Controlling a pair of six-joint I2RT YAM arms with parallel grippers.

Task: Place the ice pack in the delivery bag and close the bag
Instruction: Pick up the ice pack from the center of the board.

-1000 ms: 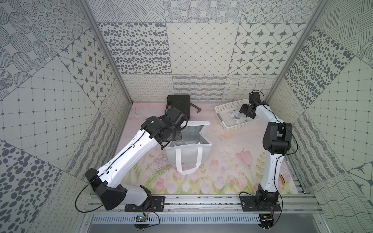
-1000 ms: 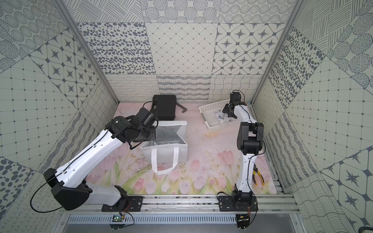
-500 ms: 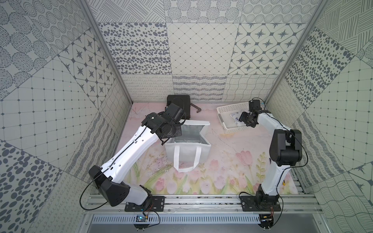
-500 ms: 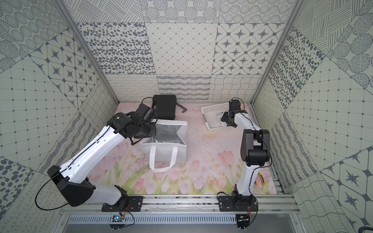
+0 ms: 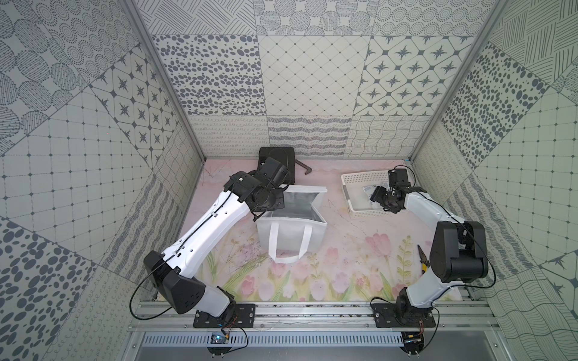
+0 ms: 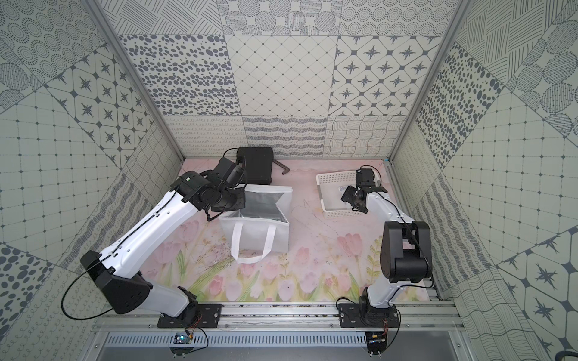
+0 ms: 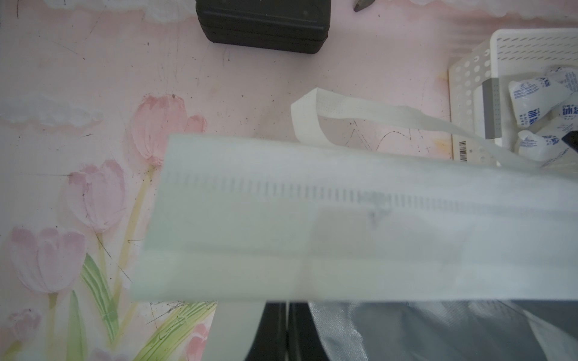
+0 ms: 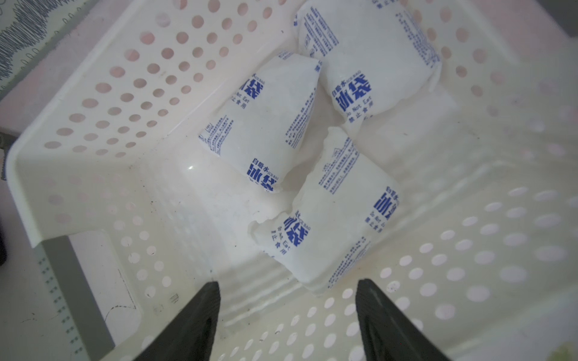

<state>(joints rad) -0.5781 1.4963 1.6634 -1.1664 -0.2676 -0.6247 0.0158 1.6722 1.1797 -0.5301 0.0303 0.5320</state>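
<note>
Lying just ahead of parted right gripper [image 8: 287,283]: nearest ice pack [image 8: 331,225].

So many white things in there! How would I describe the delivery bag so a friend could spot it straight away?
Look at the flowery pink table: near its middle, just in front of the black hard case, stands the delivery bag, a boxy white fabric tote. Unlike the white holed basket beside it, it has a shiny silver lining and floppy loop handles.
</note>
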